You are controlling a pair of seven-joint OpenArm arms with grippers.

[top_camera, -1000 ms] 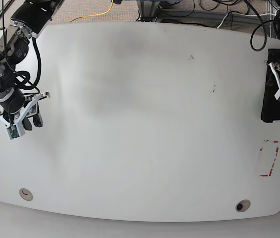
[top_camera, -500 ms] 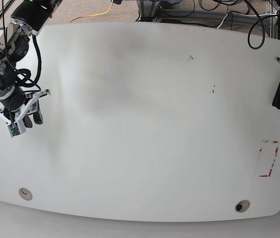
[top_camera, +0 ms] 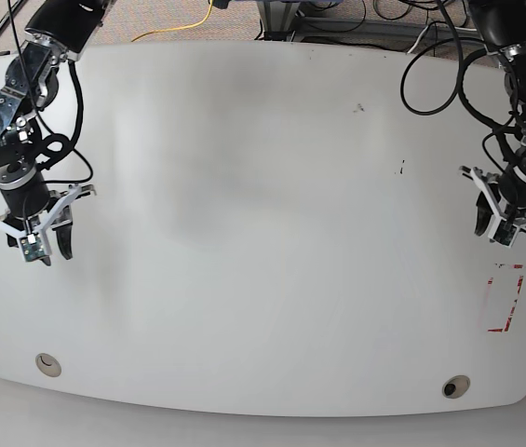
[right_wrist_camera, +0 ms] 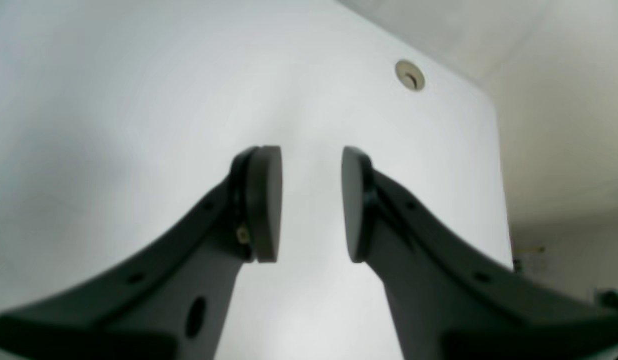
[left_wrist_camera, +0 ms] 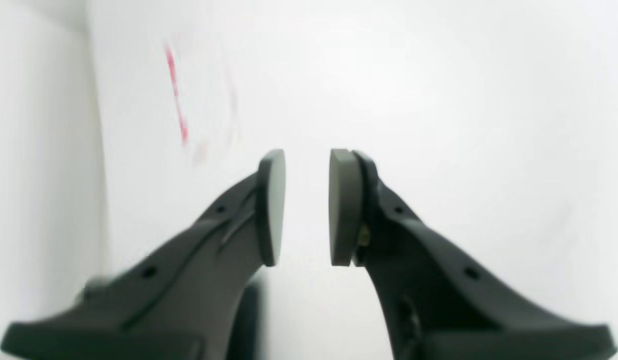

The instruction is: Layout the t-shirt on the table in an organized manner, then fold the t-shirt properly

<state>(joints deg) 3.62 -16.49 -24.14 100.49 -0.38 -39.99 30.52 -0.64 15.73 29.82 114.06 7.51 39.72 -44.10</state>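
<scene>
While both empty, 2 grippers (top_camera: 55,244) (top_camera: 492,223) hover over table (top_camera: 263,233).

Looks like a robotics lab: a big white smooth tabletop with curved edges (top_camera: 263,233) fills the frame, loose black cables (top_camera: 430,56) and a yellow cable (top_camera: 183,28) trail over brown carpet floor (top_camera: 165,17) along the top edge, red tape rectangle outline (top_camera: 505,298) lower right.

Red tape outline (left_wrist_camera: 176,90) blurred in left wrist view; arms cropped at frame top.
</scene>
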